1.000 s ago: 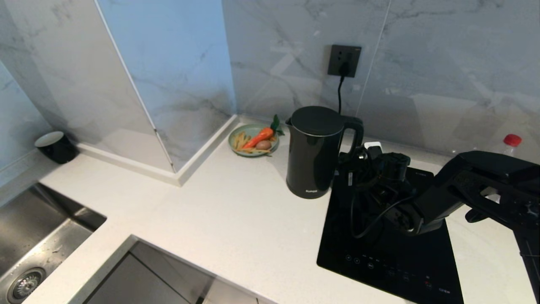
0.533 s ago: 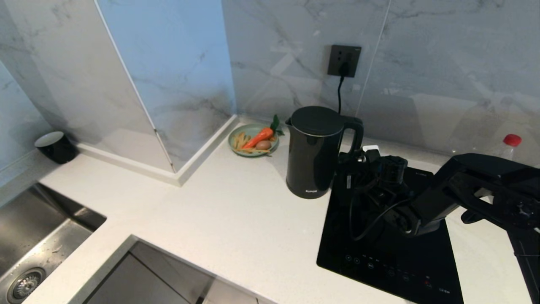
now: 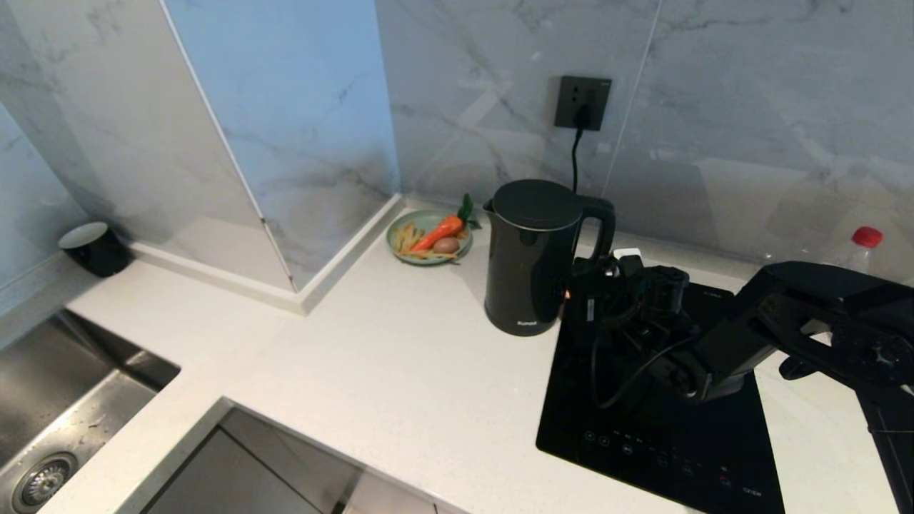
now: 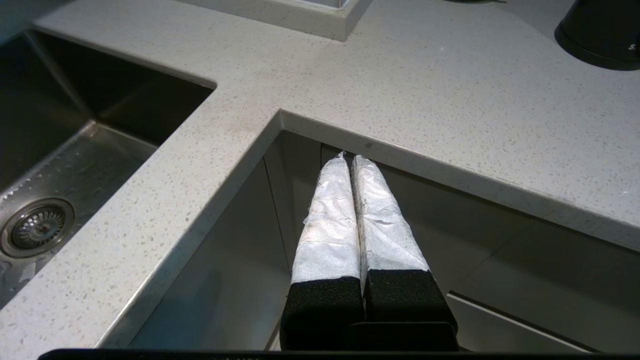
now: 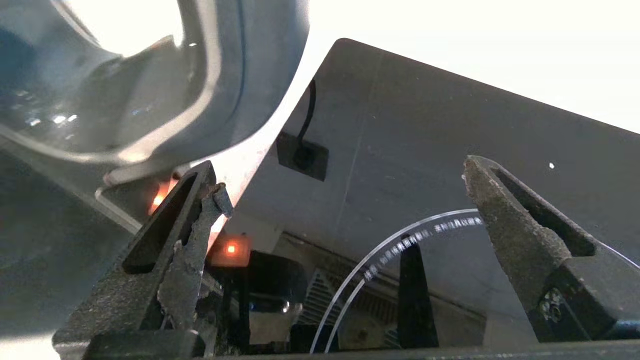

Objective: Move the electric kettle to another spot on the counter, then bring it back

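The electric kettle (image 3: 532, 257) stands upright on the white counter (image 3: 400, 371), just left of the black cooktop, with its handle toward my right arm. An orange light (image 3: 568, 293) glows low at the handle's foot. My right gripper (image 3: 585, 275) is open over the cooktop's back left corner, right beside the lower handle. In the right wrist view the right gripper (image 5: 345, 185) holds nothing; one finger (image 5: 195, 215) sits against the lit spot under the handle (image 5: 210, 75). My left gripper (image 4: 348, 157) is shut and empty, parked below the counter's front edge.
A green plate (image 3: 400, 250) with a carrot and other food sits behind the kettle to the left. The cooktop (image 3: 664, 428) lies under my right arm. A steel sink (image 3: 57, 407), a black cup (image 3: 93, 246), a red-capped bottle (image 3: 866, 237) and a wall socket (image 3: 582, 102) surround the area.
My right gripper has crept left toward the kettle's lower handle, and an orange light now shows there. The kettle has not moved.
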Robot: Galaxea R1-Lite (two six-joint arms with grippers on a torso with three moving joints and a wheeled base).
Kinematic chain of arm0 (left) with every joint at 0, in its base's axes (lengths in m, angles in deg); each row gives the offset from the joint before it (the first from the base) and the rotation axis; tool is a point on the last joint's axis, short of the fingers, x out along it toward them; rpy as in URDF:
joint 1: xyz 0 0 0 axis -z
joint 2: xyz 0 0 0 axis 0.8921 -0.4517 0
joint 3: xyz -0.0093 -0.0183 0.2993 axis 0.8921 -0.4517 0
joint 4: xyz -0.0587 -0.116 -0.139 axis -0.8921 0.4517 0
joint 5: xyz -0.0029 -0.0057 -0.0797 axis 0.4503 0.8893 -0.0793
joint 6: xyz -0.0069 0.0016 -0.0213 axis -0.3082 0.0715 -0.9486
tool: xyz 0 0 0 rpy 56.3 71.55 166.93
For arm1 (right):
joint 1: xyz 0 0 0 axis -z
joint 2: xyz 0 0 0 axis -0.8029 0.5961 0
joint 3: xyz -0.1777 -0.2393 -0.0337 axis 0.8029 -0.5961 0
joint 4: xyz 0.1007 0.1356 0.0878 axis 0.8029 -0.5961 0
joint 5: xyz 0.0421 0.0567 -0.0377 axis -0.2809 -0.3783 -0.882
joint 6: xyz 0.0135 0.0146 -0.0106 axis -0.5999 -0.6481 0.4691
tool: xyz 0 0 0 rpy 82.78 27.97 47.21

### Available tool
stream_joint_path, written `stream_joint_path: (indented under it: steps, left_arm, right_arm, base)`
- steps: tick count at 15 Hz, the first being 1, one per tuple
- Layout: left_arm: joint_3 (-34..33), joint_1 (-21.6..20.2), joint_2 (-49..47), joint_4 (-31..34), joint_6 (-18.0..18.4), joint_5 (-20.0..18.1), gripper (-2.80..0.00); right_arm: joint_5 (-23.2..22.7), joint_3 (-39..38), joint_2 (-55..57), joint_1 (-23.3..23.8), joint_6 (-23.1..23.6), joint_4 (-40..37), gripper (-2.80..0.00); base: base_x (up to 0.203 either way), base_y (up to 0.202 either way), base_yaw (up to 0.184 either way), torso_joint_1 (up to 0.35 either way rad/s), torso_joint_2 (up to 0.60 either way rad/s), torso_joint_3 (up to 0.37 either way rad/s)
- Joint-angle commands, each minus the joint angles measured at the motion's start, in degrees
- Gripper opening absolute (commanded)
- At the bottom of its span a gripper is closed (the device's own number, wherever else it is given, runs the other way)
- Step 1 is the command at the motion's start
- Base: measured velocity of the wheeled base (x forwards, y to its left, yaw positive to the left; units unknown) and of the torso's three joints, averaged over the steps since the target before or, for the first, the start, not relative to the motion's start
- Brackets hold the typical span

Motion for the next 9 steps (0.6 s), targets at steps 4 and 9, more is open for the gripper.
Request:
stream_joint_path:
  steps: [4, 9]
  left_arm:
    - [0.00, 0.00, 0.00, 0.03, -0.08, 0.02, -2.80]
    - [0.00, 0.00, -0.09, 0.03, -0.01, 0.02, -2.80]
  right_arm:
    - [0.15, -0.48, -0.80, 0.01, 0.19, 0.30, 0.00]
    - [0.26, -3.23, -3.82, -0.25, 0.44, 0.24, 0.00]
  base:
    - [0.000, 0.000, 0.000, 0.000, 0.00, 0.000]
    - [0.000, 0.000, 0.000, 0.000, 0.00, 0.000]
